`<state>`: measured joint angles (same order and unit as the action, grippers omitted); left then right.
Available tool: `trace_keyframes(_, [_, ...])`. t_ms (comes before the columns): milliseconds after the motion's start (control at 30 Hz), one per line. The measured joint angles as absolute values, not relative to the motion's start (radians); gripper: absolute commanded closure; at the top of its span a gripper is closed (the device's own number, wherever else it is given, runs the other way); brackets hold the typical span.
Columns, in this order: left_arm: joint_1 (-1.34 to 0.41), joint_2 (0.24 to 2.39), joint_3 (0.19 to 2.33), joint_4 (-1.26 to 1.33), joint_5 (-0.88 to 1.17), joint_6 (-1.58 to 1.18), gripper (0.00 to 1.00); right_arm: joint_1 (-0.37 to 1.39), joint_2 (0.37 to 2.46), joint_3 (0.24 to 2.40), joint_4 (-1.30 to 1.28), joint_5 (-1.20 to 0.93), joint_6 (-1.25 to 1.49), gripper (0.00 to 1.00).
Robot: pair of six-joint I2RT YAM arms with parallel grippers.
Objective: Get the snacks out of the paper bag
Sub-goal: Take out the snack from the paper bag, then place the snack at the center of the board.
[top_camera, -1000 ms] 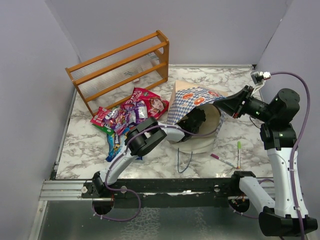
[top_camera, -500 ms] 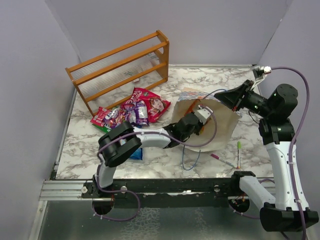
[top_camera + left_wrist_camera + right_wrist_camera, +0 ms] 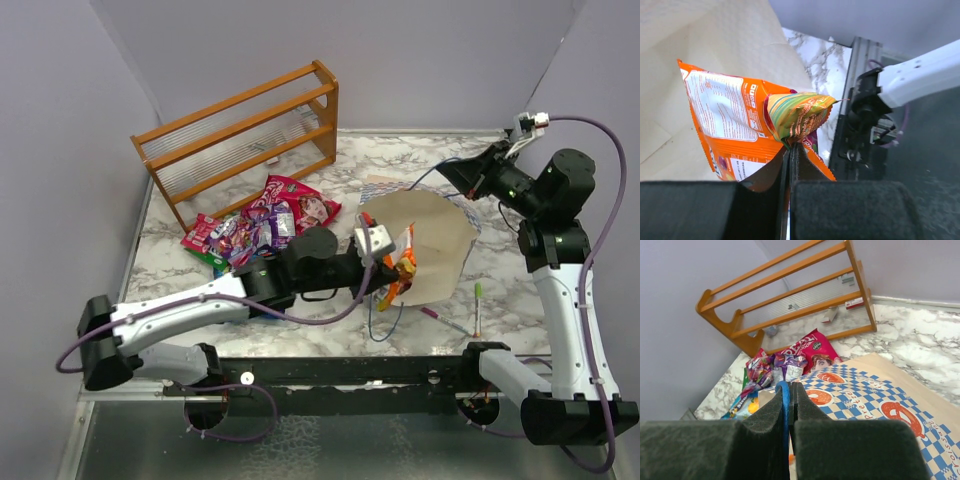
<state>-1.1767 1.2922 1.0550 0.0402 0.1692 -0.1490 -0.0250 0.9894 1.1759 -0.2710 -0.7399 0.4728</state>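
My left gripper (image 3: 388, 252) is shut on an orange snack packet (image 3: 401, 272) and holds it just outside the mouth of the paper bag (image 3: 440, 232). In the left wrist view the gripper (image 3: 789, 151) pinches the orange packet (image 3: 725, 125) by its crumpled green-yellow front (image 3: 797, 114). My right gripper (image 3: 458, 176) is shut on the bag's blue cord handle (image 3: 784, 390) and holds the bag's far side up. The bag's blue checked band (image 3: 865, 395) shows in the right wrist view. Several snack packets (image 3: 262, 222) lie in a pile left of the bag.
A wooden rack (image 3: 240, 135) stands at the back left, also in the right wrist view (image 3: 790, 295). A green marker (image 3: 478, 300) and a pink marker (image 3: 440, 319) lie right of the bag near the front. A loose blue cord (image 3: 378, 325) trails below the bag.
My left gripper has drawn back out of the bag toward the left, bringing the orange packet out with it. The right gripper has lifted the handle slightly higher and farther back.
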Motion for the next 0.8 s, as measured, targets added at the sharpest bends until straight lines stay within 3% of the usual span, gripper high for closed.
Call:
trace_keyframes(167, [-1.174, 1.06, 1.115, -0.167, 0.153, -0.175, 1.0, -0.025, 1.013, 1.219, -0.283, -0.725, 0.491, 0.99])
trace_keyframes(400, [-1.174, 0.77, 1.256, -0.308, -0.059, -0.188, 1.0, -0.025, 1.037, 1.293, -0.32, -0.748, 0.617, 0.99])
trace_keyframes(600, [-1.173, 0.722, 1.291, -0.371, -0.247, -0.189, 1.0, -0.025, 1.026, 1.374, -0.345, -0.62, 0.702, 0.98])
trace_keyframes(800, [-1.173, 0.763, 1.253, -0.49, -0.372, -0.227, 1.0, -0.025, 1.059, 1.341, -0.352, -0.341, 0.687, 0.98])
